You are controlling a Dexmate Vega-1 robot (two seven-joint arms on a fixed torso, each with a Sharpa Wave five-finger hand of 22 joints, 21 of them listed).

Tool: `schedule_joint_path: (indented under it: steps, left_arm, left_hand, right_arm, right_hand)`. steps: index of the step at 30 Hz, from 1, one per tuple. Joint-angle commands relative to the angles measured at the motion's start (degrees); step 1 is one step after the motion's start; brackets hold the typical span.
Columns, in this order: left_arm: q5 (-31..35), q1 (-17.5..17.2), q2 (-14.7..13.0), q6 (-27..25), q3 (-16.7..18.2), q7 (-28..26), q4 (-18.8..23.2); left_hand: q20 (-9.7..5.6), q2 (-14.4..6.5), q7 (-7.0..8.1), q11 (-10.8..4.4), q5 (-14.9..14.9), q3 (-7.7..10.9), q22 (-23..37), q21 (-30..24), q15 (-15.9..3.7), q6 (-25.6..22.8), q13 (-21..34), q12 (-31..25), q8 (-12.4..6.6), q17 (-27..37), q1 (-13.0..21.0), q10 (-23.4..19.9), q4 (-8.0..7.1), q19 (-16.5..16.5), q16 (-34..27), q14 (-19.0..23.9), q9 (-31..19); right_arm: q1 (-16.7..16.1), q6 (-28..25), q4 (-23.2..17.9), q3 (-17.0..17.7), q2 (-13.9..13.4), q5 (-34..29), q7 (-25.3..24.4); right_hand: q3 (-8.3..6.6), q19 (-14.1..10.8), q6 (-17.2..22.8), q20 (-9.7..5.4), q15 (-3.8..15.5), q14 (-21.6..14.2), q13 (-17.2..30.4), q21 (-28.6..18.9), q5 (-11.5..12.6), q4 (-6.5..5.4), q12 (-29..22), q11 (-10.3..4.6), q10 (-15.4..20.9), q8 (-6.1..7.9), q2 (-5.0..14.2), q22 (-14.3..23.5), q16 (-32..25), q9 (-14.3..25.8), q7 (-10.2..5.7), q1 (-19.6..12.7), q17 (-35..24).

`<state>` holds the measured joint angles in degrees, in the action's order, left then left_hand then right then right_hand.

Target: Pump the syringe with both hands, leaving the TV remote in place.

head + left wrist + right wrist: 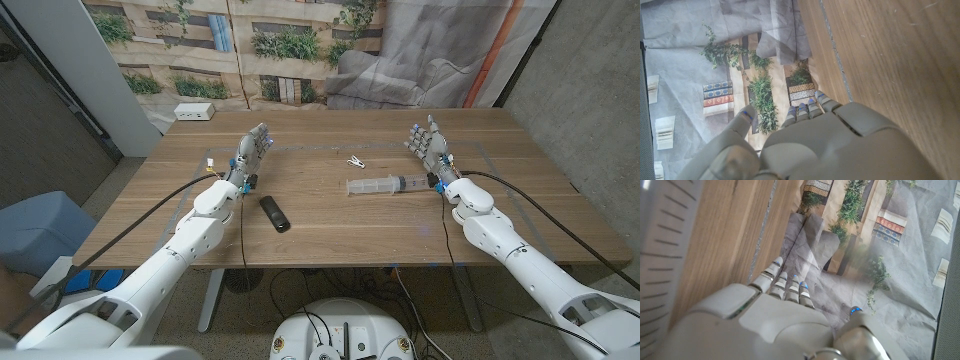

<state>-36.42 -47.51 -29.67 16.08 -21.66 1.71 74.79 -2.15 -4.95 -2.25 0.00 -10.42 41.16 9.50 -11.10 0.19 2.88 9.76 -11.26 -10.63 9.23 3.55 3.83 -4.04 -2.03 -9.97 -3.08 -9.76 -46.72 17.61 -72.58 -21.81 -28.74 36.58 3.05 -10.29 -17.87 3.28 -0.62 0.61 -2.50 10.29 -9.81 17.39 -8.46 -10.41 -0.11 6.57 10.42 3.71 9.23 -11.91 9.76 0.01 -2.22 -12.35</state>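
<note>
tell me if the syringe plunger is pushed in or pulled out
Cannot tell. The syringe lies flat on the table, its far end hidden beside the right robot hand, which isn't holding it.

I see a wooden table [340, 235] in front of me. Toward its far edge, a little right of the middle, lies a small white clip [356, 161]. At the far left corner sits a white box [194, 111]. Behind the table hangs a printed backdrop [230, 45] with plants and book rows; it shows again past the table in my wrist views [715, 75] [890, 240]. To the right of it rises a grey concrete wall [585, 80]. On the floor at the near left stands a blue bin [35, 230].
</note>
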Motion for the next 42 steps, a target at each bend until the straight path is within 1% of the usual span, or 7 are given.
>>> schedule_joint_path:
  steps: [1,12,21,27,32,40,42]
  left_arm:
    - [0.58,0.07,-0.72,-0.79,-0.04,-0.45,0.73]
    - [0.67,0.16,-2.27,-2.95,-0.19,-0.05,2.88]
    - [1.08,0.53,-3.45,-5.27,-0.41,-0.47,4.41]
    - [0.57,0.47,-3.22,-5.50,-0.20,-0.62,4.54]
    - [0.34,-0.29,-2.73,-5.31,0.04,-1.81,5.27]
    - [0.61,-0.96,-3.15,-6.92,-0.06,-3.40,7.18]
    - [0.74,-1.06,-3.12,-7.36,-0.12,-4.02,7.76]
  left_hand:
    - [-1.38,-4.90,0.27,-0.04,-0.27,0.46,0.18,-0.35,-0.09,0.09,0.20,-0.38,-0.27,0.20,0.25,0.03,0.22,-0.85,-0.43,0.17,-0.16]
    - [-1.29,-4.91,0.69,-0.39,-0.25,0.55,0.19,-0.31,-0.05,0.14,0.20,-0.29,-0.08,0.27,0.21,-0.25,0.29,-1.10,-0.38,0.43,-0.17]
    - [-1.31,-4.65,1.00,-0.86,-0.23,0.52,0.19,-0.28,-0.44,0.36,0.18,-0.30,0.10,0.33,-0.03,-0.75,0.21,-1.32,-0.45,0.89,-0.16]
    - [-1.37,-4.61,1.05,-0.87,-0.23,0.57,0.19,-0.35,-0.50,0.40,0.16,-0.33,0.15,0.32,-0.07,-1.16,0.27,-1.70,-0.52,1.38,-0.15]
    - [-1.29,-4.61,1.09,-0.95,-0.24,0.66,0.20,-0.52,-0.50,0.00,0.15,-0.38,0.04,0.29,-0.05,-1.67,0.41,-2.41,-0.53,1.85,-0.15]
    - [-1.31,-4.62,1.12,-1.01,-0.25,0.73,0.21,-0.48,-0.59,-0.15,0.15,-0.33,0.05,0.28,-0.07,-1.90,0.48,-2.54,-0.48,2.08,-0.15]
    - [-1.34,-4.63,1.11,-0.99,-0.25,0.75,0.21,-0.47,-0.58,-0.16,0.15,-0.30,0.05,0.28,-0.07,-1.92,0.48,-2.57,-0.47,2.10,-0.16]
  right_arm:
    - [-0.12,-0.96,-2.22,-0.80,-1.81,-2.60,-1.09]
    - [-3.18,-3.93,-10.47,-1.48,-5.61,-9.32,-8.17]
    - [-5.78,-9.86,-20.01,-1.55,-11.90,-16.48,-12.38]
    - [-6.92,-12.01,-23.18,-1.52,-14.39,-19.21,-12.99]
    - [-7.62,-13.41,-25.54,-2.02,-16.58,-23.99,-14.42]
    - [-8.81,-16.47,-29.29,-2.16,-20.15,-30.63,-15.77]
    - [-9.35,-17.75,-30.73,-2.07,-21.87,-32.59,-15.65]
  right_hand:
    - [-0.43,-0.40,-0.02,-0.03,-0.07,-0.36,0.10,-0.40,0.26,0.18,-0.35,0.11,0.45,0.15,0.57,0.23,-0.33,0.15,-0.25,0.04,-0.06]
    - [-0.51,-0.07,-0.05,-0.03,0.12,-0.32,0.09,-0.40,0.26,0.52,-0.29,0.06,0.26,0.15,0.50,0.22,-0.20,0.16,-0.34,-0.22,0.08]
    - [-0.76,-0.06,0.20,-0.12,0.26,-0.49,0.09,-0.48,0.27,0.97,-0.39,-0.11,0.50,0.23,0.58,0.22,-0.15,0.14,-0.55,-0.73,0.25]
    - [-0.89,0.35,0.26,-0.22,0.57,-0.55,0.08,-0.39,0.23,1.28,-0.39,-0.18,0.54,0.23,0.54,0.21,-0.09,0.13,-0.70,-1.04,0.35]
    - [-0.99,0.77,0.40,-0.40,0.82,-0.57,0.08,-0.30,0.20,1.49,-0.43,-0.42,0.69,0.26,0.55,0.21,-0.05,0.12,-0.99,-1.23,0.42]
    - [-1.37,2.87,0.15,-0.97,1.37,-0.15,0.06,0.12,0.08,2.09,-0.20,-1.05,0.13,0.12,0.67,0.22,0.25,0.11,-1.58,-1.87,0.61]
    - [-1.48,3.40,0.02,-1.00,1.46,-0.02,0.05,0.18,0.04,2.27,-0.15,-1.21,-0.01,0.07,0.70,0.22,0.33,0.11,-1.66,-2.07,0.67]
